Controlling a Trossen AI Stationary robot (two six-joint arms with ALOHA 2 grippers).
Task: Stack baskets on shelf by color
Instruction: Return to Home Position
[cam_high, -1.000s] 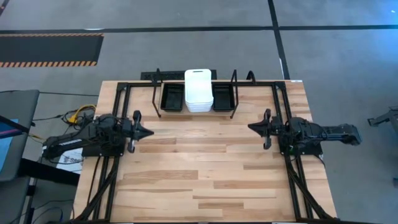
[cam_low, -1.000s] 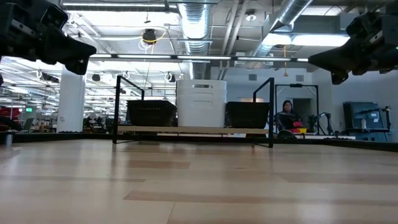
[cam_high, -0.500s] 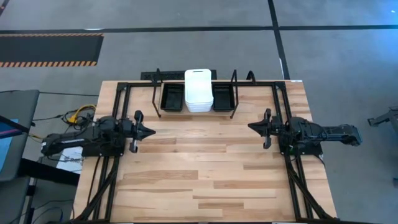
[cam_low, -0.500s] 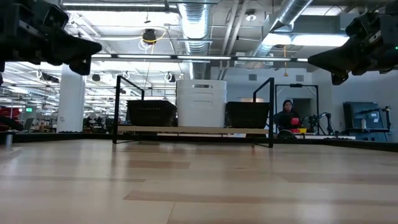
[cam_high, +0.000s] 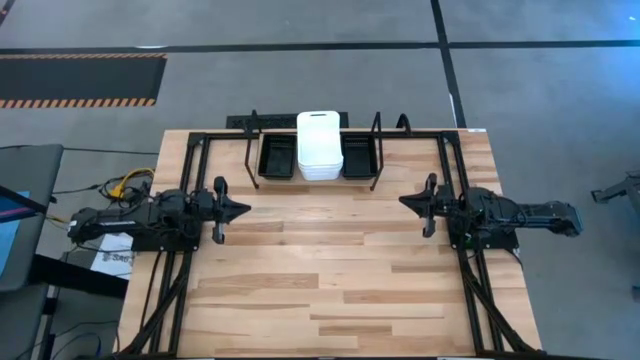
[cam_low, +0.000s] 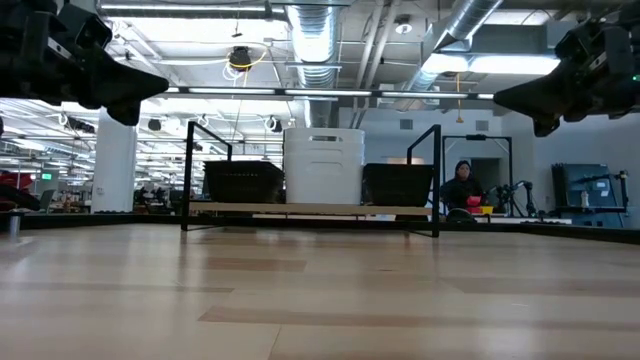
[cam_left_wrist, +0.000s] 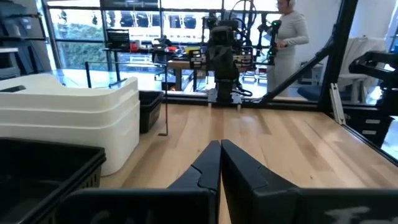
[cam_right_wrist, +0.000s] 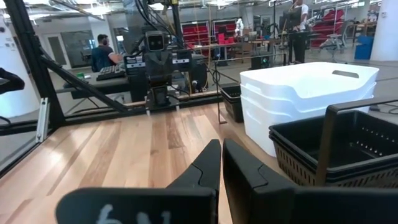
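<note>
The left gripper (cam_high: 243, 211) has its two dark fingers pressed together on nothing. It hangs above the left side of the light wooden table (cam_high: 320, 285), pointing across at the right gripper (cam_high: 404, 203), which is likewise closed and empty over the right side. Both are well apart from the low black wire-frame shelf with a wood base (cam_low: 310, 209) at the table's far edge, which suits arms parked clear of finished work.

On the shelf, the stack of smooth white rectangular baskets (cam_high: 320, 146) fills the middle. A stack of black mesh baskets (cam_high: 277, 158) sits just beside it on the left, and a second black mesh stack (cam_high: 359, 158) on the right. The colours are grouped, so the sorting looks complete.

No brand or label can be read. Pale marks on the right gripper's body are illegible.
</note>
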